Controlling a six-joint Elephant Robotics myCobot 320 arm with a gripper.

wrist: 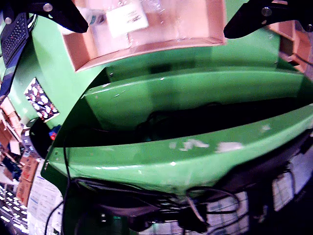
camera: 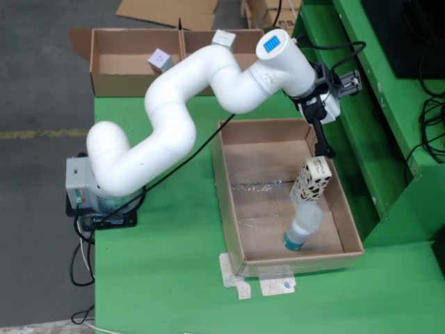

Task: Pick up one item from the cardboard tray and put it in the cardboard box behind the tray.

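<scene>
The cardboard tray lies on the green table. In it, a white box with black spots stands tilted near the right wall, and a clear plastic bottle with a teal cap lies in front of it. My gripper hangs over the tray's right side, its tip just above the spotted box. In the wrist view the gripper has its black fingers spread wide with nothing between them, over the tray's wall. The bottle's cap shows there. The cardboard box stands behind the tray at the far left.
The cardboard box has two compartments and holds small pale items. A green metal frame with cables runs along the right, close to the gripper. My arm's base is at the table's left edge. Paper scraps lie before the tray.
</scene>
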